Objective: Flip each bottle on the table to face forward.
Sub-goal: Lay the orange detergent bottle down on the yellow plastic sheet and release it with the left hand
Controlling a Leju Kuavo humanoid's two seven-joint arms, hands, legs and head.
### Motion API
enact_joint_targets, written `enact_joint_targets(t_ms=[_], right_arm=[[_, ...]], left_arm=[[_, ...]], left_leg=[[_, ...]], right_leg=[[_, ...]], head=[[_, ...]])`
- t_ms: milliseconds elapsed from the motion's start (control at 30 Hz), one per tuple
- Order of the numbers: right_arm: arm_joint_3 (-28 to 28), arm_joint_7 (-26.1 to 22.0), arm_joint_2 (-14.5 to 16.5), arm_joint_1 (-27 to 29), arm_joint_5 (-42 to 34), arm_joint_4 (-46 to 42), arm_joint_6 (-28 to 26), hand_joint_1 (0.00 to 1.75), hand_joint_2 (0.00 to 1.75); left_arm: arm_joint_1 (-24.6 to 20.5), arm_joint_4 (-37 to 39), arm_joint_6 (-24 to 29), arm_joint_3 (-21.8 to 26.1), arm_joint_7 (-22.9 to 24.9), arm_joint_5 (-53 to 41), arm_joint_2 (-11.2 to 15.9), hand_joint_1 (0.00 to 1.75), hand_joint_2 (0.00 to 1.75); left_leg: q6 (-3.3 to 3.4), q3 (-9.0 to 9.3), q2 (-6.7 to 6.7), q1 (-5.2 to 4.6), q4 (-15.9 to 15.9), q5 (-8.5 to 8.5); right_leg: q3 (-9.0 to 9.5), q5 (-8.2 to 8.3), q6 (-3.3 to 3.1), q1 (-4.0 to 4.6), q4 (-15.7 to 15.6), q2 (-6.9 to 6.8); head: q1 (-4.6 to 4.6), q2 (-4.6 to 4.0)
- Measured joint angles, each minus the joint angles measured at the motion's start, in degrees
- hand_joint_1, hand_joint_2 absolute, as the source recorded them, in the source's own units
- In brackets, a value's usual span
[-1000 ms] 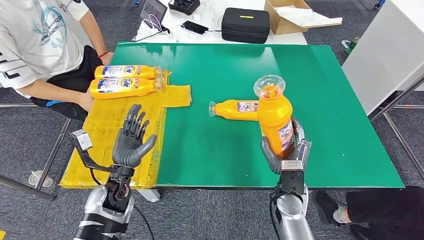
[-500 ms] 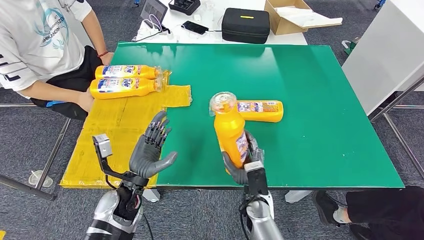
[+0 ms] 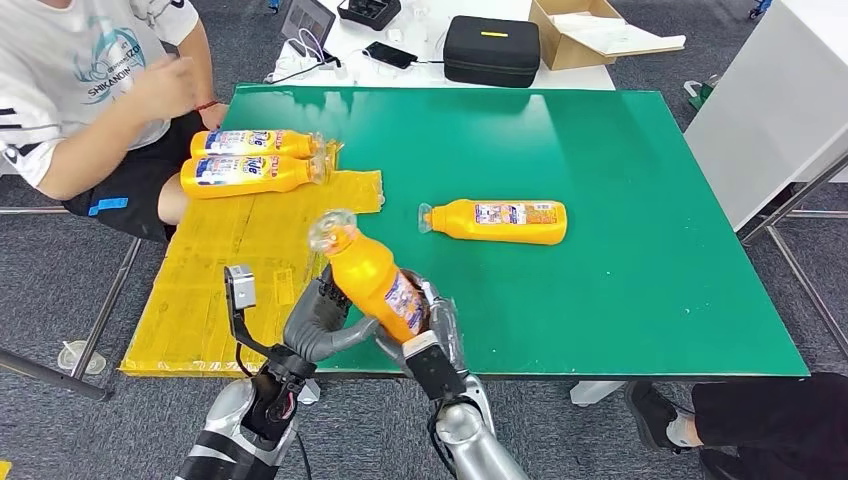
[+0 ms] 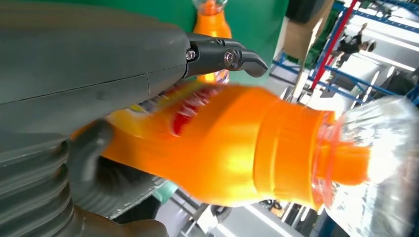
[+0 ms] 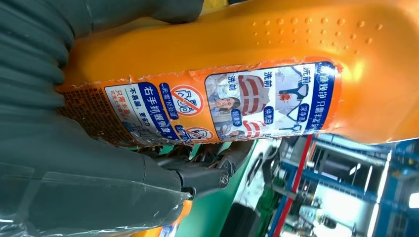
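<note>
My right hand (image 3: 435,330) grips an orange bottle (image 3: 375,285) by its lower body, over the green table's (image 3: 620,300) front edge, cap tilted up and to the left. Its back label (image 5: 222,106) faces the right wrist camera. My left hand (image 3: 315,320) is spread around the same bottle (image 4: 237,148), thumb beneath it and fingers (image 4: 222,54) along its far side; it looks blurred there. A second orange bottle (image 3: 500,220) lies flat mid-table, cap to the left. Two more bottles (image 3: 250,143) (image 3: 245,173) lie side by side on the yellow mat (image 3: 230,260).
A person (image 3: 80,90) sits at the table's left rear corner, one arm raised near the two bottles. A black case (image 3: 490,48) and a cardboard box (image 3: 590,35) stand on the white table behind. A white cabinet (image 3: 780,100) stands to the right.
My right hand has carried the bottle left along the front edge and tilted it leftward. My left hand has moved right and now reaches around it. The person's arm has lifted.
</note>
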Motion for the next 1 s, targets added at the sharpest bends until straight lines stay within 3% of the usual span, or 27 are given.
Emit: enact_joint_targets(t_ms=[200,833,867,900,1000], right_arm=[[3.51,-0.09,0.12,-1.25,0.91,4.68,-0.79,1.75,1.75],[6.65,-0.22,0.54,-2.76,0.13,11.27,1.37,1.75,1.75],[7.15,-0.25,0.56,-2.9,-0.58,11.75,1.73,1.75,1.75],[7.68,-0.26,0.56,-3.05,-1.43,12.17,1.99,1.75,1.75],[9.16,-0.25,0.56,-3.46,-4.08,13.09,2.35,1.75,1.75]], left_arm=[[-0.81,2.6,-0.74,-0.42,0.81,2.21,0.34,0.0,1.75],[-0.9,5.02,-0.31,-0.25,0.56,3.42,1.22,0.0,1.75],[-0.92,5.05,-0.09,-0.23,0.36,3.25,1.3,0.05,1.75],[-0.93,5.05,0.22,-0.22,0.08,2.87,1.33,0.26,1.75],[-0.94,5.03,1.47,-0.27,-1.04,0.59,1.34,1.51,1.75]], left_leg=[[0.0,0.0,0.0,0.0,0.0,0.0],[0.0,0.0,0.02,0.0,0.0,0.0],[0.0,0.0,0.01,0.0,0.0,0.0],[0.0,0.0,0.01,0.0,0.0,0.0],[0.0,0.0,0.01,0.0,0.0,0.0]], right_leg=[[0.0,0.0,0.0,0.0,0.0,0.0],[-0.01,0.0,0.0,0.0,0.0,0.01],[-0.02,0.0,0.0,0.0,0.0,0.01],[-0.02,0.0,0.0,0.0,0.0,0.01],[-0.01,0.0,0.0,0.0,0.0,0.01]], head=[[0.02,0.01],[0.02,0.01],[0.03,0.0],[0.03,0.0],[0.04,0.01]])
